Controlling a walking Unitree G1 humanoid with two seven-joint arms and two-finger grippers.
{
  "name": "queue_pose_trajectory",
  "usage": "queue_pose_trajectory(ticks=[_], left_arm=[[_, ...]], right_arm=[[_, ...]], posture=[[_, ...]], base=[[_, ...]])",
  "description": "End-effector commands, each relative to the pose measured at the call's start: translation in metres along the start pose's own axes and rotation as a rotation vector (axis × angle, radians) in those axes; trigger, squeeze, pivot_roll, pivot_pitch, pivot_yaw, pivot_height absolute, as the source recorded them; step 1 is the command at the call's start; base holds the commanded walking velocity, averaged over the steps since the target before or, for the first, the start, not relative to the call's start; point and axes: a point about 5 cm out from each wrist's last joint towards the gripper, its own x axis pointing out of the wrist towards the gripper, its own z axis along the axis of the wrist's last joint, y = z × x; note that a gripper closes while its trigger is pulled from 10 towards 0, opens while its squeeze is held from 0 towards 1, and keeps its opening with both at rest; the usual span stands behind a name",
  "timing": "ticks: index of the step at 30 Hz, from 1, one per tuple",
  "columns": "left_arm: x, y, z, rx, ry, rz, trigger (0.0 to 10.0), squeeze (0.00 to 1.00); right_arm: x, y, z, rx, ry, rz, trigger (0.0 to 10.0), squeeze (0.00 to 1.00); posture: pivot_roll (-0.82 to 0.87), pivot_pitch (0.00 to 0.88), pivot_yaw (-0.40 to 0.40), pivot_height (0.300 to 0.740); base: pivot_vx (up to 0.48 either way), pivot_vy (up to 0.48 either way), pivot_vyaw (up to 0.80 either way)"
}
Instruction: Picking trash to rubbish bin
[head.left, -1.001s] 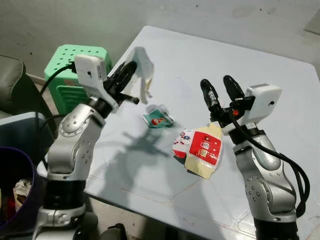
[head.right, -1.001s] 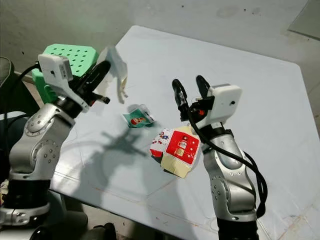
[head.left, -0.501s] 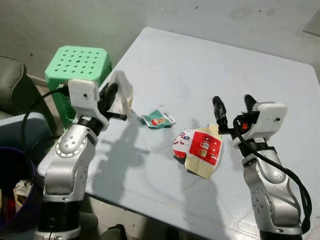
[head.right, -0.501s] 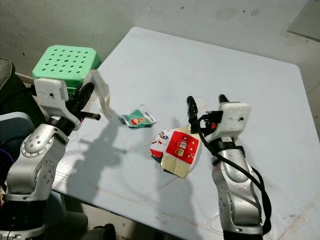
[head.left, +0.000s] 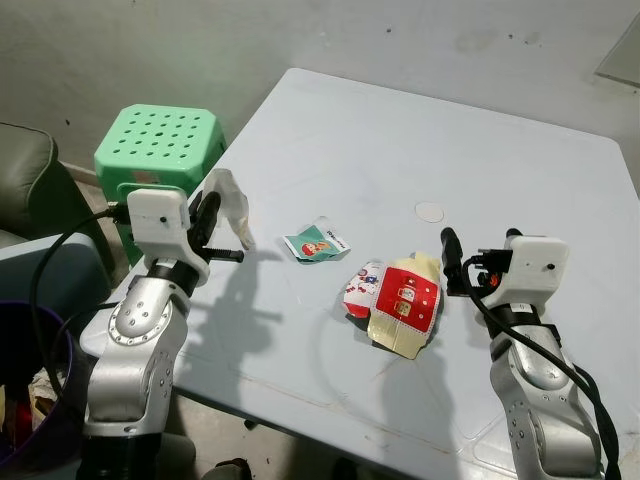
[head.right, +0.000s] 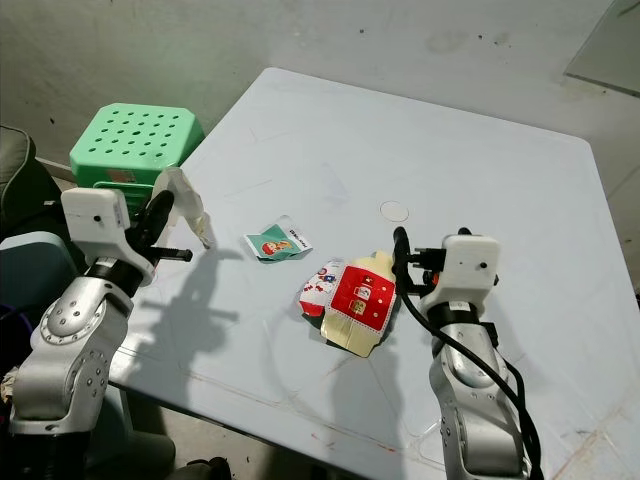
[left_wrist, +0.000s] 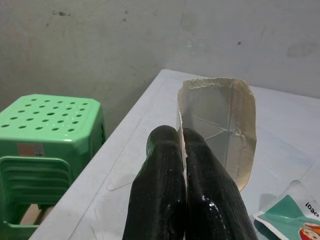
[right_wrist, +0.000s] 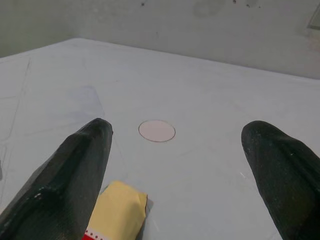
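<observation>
A clear plastic scrap (left_wrist: 220, 125) is being pinched by the left gripper (head.left: 207, 215) near the green stool (head.left: 160, 145). Right gripper (head.left: 480, 258) fingers are being held spread. Beside the stool, two wrappers (head.left: 395, 305) are lying unpicked on the worktop (head.left: 400, 130).

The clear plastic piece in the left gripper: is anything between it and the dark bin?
Nothing visible blocks it. The plastic piece is pinched in the left gripper above the table edge; the bin sits lower, beside the left arm.

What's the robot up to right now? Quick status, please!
Left hand shut on clear wrapper. Right hand open beside red-and-yellow packet. Green wrapper on table.
</observation>
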Motion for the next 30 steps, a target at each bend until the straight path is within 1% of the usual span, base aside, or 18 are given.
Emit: queue_pose_trajectory(ticks=[1,3,10,22,30], left_arm=[[-0.003,0.0004,0.0009,0.0,0.001,0.0,10.0,0.0],[-0.0046,0.0017,-0.0025,-0.017,0.027,0.011,10.0,0.0],[-0.0069,0.0007,-0.0056,-0.039,0.056,0.007,10.0,0.0],[-0.0073,0.0001,-0.0076,-0.056,0.075,0.002,10.0,0.0],[-0.0072,-0.0012,-0.0085,-0.07,0.088,0.0,10.0,0.0]], right_arm=[[-0.0032,-0.0023,0.0015,-0.012,0.001,-0.004,10.0,0.0],[-0.0045,-0.0022,0.0008,-0.012,0.004,-0.002,10.0,0.0],[-0.0064,-0.0017,-0.0008,-0.015,0.015,0.005,10.0,0.0],[-0.0085,-0.0034,-0.0016,-0.019,0.023,0.007,10.0,0.0],[-0.009,-0.0033,-0.0017,-0.021,0.025,0.009,10.0,0.0]], posture=[[-0.05,0.151,-0.071,0.74],[-0.05,0.151,-0.073,0.74],[-0.05,0.15,-0.078,0.74],[-0.05,0.143,-0.081,0.74],[-0.05,0.143,-0.082,0.74]], base=[[0.0,0.0,0.0],[0.0,0.0,0.0],[0.0,0.0,0.0],[0.0,0.0,0.0],[-0.287,0.0,0.0]])
